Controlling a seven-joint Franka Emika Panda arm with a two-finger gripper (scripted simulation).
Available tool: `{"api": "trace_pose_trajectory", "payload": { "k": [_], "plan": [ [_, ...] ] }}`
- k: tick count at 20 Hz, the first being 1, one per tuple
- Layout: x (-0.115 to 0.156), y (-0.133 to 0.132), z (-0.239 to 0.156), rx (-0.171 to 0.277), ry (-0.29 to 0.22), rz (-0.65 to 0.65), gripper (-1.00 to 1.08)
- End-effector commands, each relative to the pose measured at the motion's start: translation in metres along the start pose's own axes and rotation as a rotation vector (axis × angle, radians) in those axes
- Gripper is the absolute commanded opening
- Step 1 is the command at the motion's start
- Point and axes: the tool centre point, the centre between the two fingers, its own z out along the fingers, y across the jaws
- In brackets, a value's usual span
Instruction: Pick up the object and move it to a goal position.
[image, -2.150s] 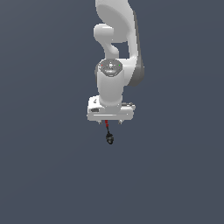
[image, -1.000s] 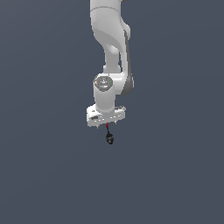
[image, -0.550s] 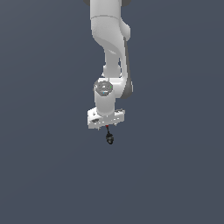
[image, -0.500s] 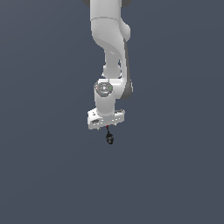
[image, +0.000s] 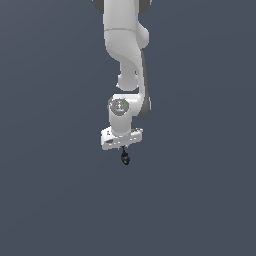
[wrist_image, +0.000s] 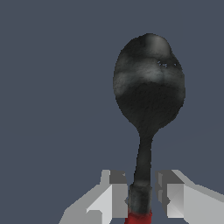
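Note:
The object (wrist_image: 148, 87) is a black roundish lump on a thin dark neck that turns red at its end, filling much of the wrist view. My gripper (wrist_image: 140, 197) is closing around that neck, one grey finger pad (wrist_image: 117, 192) on each side of it. In the exterior view the object (image: 125, 158) lies as a tiny black lump just under the white gripper (image: 123, 149), on the surface below the arm's wrist. The red end is mostly hidden between the fingers.
A plain dark grey surface (image: 50, 200) fills the background of both views. The white arm (image: 125, 45) reaches down from the upper middle of the exterior view. Nothing else is in sight.
The arm has changed pose, its upper links shifting and the wrist turning a little. The gripper is now closing on the object and has stayed at nearly the same spot in the exterior view.

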Motion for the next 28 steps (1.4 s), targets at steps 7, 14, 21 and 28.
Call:
{"api": "trace_pose_trajectory", "payload": {
  "k": [7, 14, 21, 28],
  "plan": [
    [0.0, 0.001, 0.0, -0.001, 0.001, 0.001, -1.0],
    [-0.004, 0.011, -0.001, 0.001, 0.001, -0.003, -1.0],
    [-0.023, 0.06, -0.007, 0.0, 0.001, -0.002, -1.0],
    [-0.052, 0.135, -0.015, 0.0, 0.001, 0.0, -1.0]
  ]
}}
